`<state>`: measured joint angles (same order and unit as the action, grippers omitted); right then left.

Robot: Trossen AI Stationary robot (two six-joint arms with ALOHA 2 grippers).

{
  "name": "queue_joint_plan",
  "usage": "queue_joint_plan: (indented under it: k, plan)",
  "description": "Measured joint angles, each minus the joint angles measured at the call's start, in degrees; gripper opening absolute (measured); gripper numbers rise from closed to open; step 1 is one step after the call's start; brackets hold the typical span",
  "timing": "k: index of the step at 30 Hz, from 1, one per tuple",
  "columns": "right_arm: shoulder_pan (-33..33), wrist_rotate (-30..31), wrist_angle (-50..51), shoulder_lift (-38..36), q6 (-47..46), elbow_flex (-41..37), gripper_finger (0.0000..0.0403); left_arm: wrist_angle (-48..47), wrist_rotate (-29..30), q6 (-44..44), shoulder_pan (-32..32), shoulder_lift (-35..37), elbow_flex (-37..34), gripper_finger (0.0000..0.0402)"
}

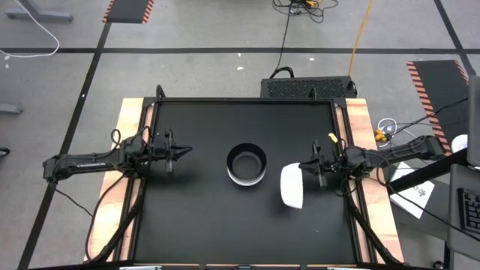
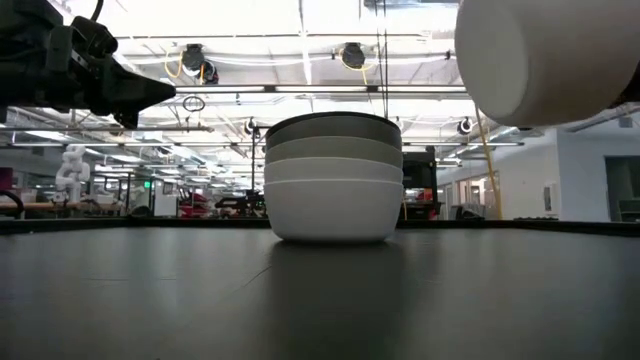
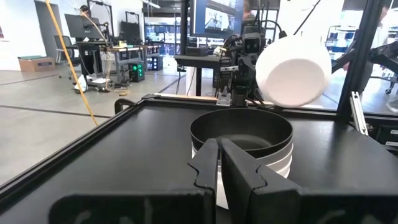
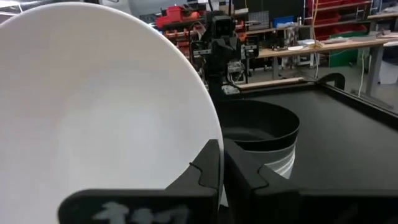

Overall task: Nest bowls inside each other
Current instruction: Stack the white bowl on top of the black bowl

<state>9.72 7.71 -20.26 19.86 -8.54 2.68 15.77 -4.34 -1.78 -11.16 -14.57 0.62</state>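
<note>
Bowl stack (image 1: 247, 165) mid-bench (image 1: 195, 225) — sole obstacle resting there. Bare bench all round it. White bowl (image 1: 292, 186), tilted in right pincer (image 1: 306, 169), blocks the stack's right flank; left pincer (image 1: 182, 151) stands well clear.

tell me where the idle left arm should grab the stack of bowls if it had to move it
Judging by its pose, take the stack of bowls by the rim of the black top bowl: it sits upright and open, so one finger can go inside, one outside. Come from above on the stack's left-arm side, since the left end effector waits there and the right end effector holds a white bowl opposite.
</note>
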Motion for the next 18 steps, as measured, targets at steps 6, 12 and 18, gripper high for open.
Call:
queue_joint_plan:
  k: [6,12,18]
  plan:
    - [0.0,0.01,0.1,0.02,0.07,-0.07,0.0,0.12,0.0,0.02,0.02,0.01,0.0,0.0021]
    - [-0.19,3.05,-0.97,0.17,2.91,-0.13,0.0,0.22,0.0,0.41,0.0,0.0,0.0,0.0021]
    - [-3.32,2.36,-8.22,3.22,4.82,0.61,0.0,0.39,0.0,1.3,0.0,0.02,0.0,0.0021]
